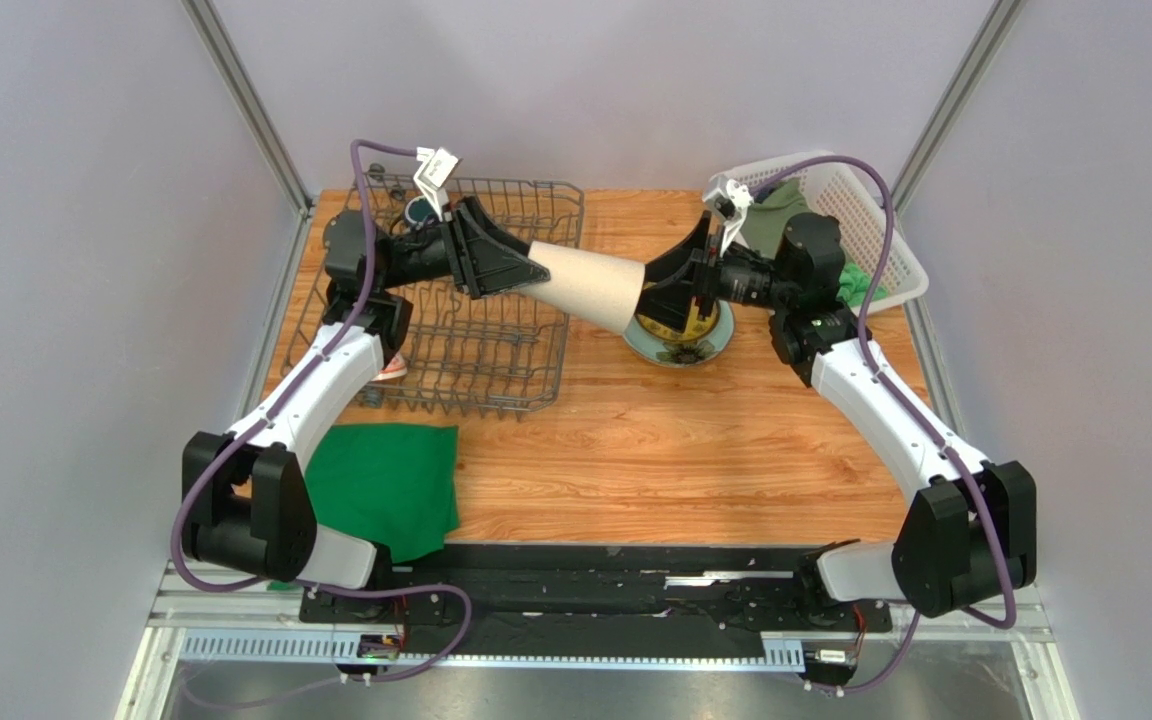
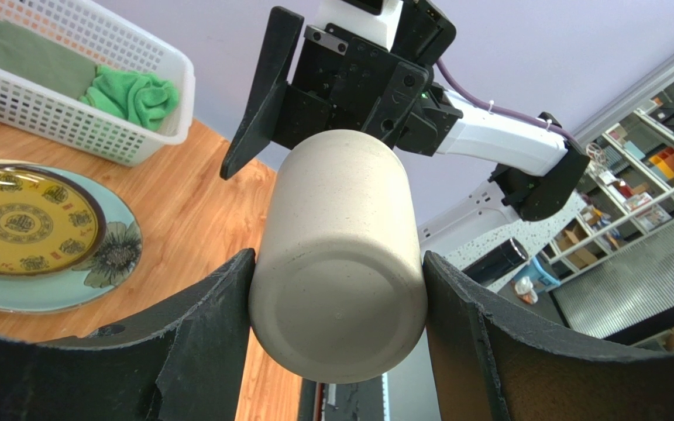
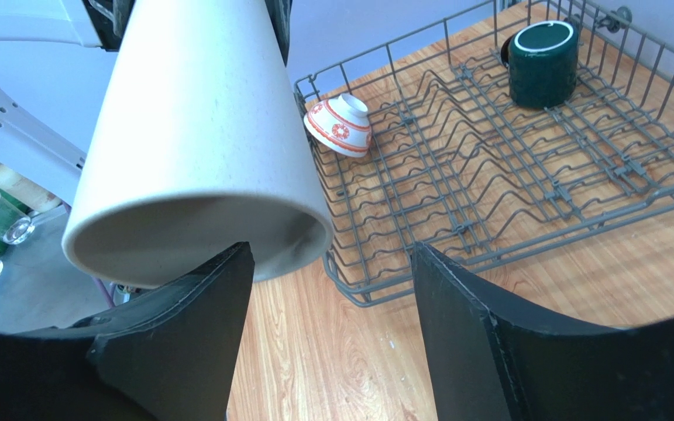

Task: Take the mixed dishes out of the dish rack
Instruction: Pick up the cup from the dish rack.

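Handing the cup (image 1: 593, 288) across at frame centre: my left gripper (image 1: 542, 273) clamps its base; my right gripper (image 1: 651, 294), unclenched, rings the rim.

Beige handleless cup (image 1: 593, 285): plain, tapered, held horizontal above the table between rack and plates, its flat base clamped in the left gripper (image 2: 338, 259). Dark grey wire dish rack (image 3: 455, 167) sits on the table with two pieces inside: a dark green mug (image 3: 541, 61) standing in one corner, and a small red-and-white patterned bowl (image 3: 340, 124) tipped over against the side. Yellow patterned plate (image 2: 20, 219) lies flat on the pale teal plate (image 2: 94, 263), outside the rack.
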Controlling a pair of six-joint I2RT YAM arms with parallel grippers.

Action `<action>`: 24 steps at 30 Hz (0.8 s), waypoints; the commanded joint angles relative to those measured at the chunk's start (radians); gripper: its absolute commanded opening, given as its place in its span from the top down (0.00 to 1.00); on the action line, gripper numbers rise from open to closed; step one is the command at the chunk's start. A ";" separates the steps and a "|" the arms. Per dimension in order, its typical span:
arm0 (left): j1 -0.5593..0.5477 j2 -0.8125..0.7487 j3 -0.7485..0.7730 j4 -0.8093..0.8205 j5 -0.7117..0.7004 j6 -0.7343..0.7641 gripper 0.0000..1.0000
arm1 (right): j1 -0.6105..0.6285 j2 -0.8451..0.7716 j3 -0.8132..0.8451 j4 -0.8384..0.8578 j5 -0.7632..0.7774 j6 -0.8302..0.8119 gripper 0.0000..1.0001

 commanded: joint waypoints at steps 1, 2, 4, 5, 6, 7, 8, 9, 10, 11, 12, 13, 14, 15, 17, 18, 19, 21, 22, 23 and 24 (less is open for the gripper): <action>0.006 0.006 -0.010 0.105 0.008 -0.033 1.00 | 0.024 0.015 0.054 0.091 0.029 0.022 0.30; 0.007 0.008 -0.010 0.111 0.008 -0.044 1.00 | 0.028 0.018 0.057 0.095 0.032 0.023 0.31; 0.006 0.018 -0.009 0.144 0.013 -0.062 1.00 | 0.042 0.027 0.060 0.115 0.043 0.030 0.33; 0.007 0.021 -0.009 0.157 0.013 -0.084 1.00 | 0.048 0.031 0.063 0.120 0.046 0.031 0.35; 0.006 0.025 -0.009 0.178 0.013 -0.095 1.00 | 0.053 0.033 0.066 0.128 0.049 0.030 0.37; 0.007 0.029 -0.009 0.187 0.013 -0.102 1.00 | 0.065 0.041 0.068 0.134 0.052 0.036 0.39; 0.007 0.031 -0.009 0.194 0.011 -0.111 1.00 | 0.068 0.044 0.073 0.143 0.052 0.037 0.41; 0.007 0.034 -0.009 0.197 0.011 -0.113 1.00 | 0.076 0.045 0.074 0.146 0.052 0.040 0.45; 0.007 0.034 -0.010 0.195 0.011 -0.115 1.00 | 0.083 0.051 0.076 0.151 0.055 0.045 0.47; 0.007 0.034 -0.010 0.197 0.011 -0.115 1.00 | 0.086 0.054 0.077 0.158 0.057 0.048 0.50; 0.007 0.035 -0.012 0.197 0.014 -0.115 1.00 | 0.090 0.058 0.082 0.161 0.057 0.048 0.56; 0.007 0.035 -0.015 0.197 0.013 -0.115 1.00 | 0.096 0.062 0.085 0.161 0.057 0.050 0.59; 0.007 0.035 -0.016 0.195 0.013 -0.115 1.00 | 0.096 0.065 0.086 0.158 0.057 0.051 0.67; 0.007 0.035 -0.016 0.189 0.011 -0.115 1.00 | 0.094 0.067 0.089 0.157 0.052 0.053 0.71; 0.007 0.034 -0.019 0.172 0.010 -0.098 0.96 | 0.096 0.067 0.089 0.154 0.052 0.051 0.80; 0.007 0.034 -0.021 0.151 0.008 -0.089 0.95 | 0.094 0.067 0.088 0.149 0.052 0.050 0.83; 0.007 0.032 -0.021 0.145 0.007 -0.075 0.92 | 0.096 0.062 0.085 0.146 0.052 0.048 0.87; 0.006 0.034 -0.021 0.123 0.007 -0.062 0.89 | 0.094 0.053 0.079 0.138 0.058 0.033 0.96; 0.007 0.035 -0.019 0.118 0.007 -0.055 0.85 | 0.096 0.045 0.073 0.135 0.061 0.027 0.98; 0.007 0.035 -0.019 0.112 0.007 -0.049 0.84 | 0.096 0.036 0.070 0.126 0.064 0.013 1.00; 0.007 0.034 -0.019 0.099 0.007 -0.043 0.82 | 0.094 0.030 0.068 0.121 0.069 0.007 1.00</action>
